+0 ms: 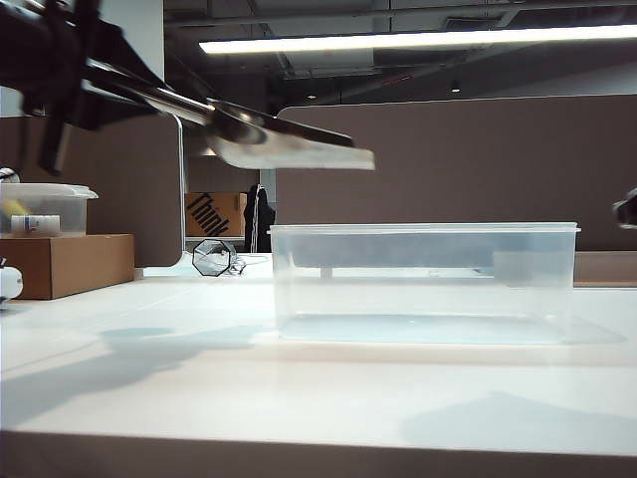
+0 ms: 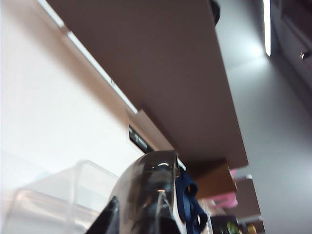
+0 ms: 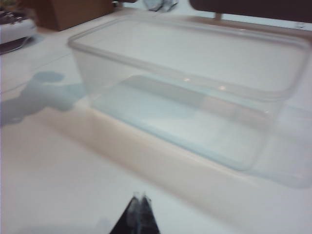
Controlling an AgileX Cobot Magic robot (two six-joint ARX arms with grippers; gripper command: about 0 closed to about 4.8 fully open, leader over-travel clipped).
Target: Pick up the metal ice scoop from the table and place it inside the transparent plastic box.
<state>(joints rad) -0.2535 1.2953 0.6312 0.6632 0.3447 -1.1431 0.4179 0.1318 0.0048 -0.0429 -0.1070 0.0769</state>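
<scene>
Left pincer (image 1: 149,95) is pinching the scoop (image 1: 284,139) by its handle, carrying it above the box's (image 1: 423,231) left end. Right pincer (image 3: 139,214) is pressed together, idling over the worktop (image 1: 199,388). You're mid-transfer: next, centre and lower it.

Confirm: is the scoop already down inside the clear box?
No. In the exterior view the metal ice scoop hangs in the air above the transparent plastic box, held by the left gripper.

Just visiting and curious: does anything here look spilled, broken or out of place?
Nothing stands out. The left gripper holds the metal ice scoop above the empty transparent plastic box; the right gripper is shut over the table.
</scene>
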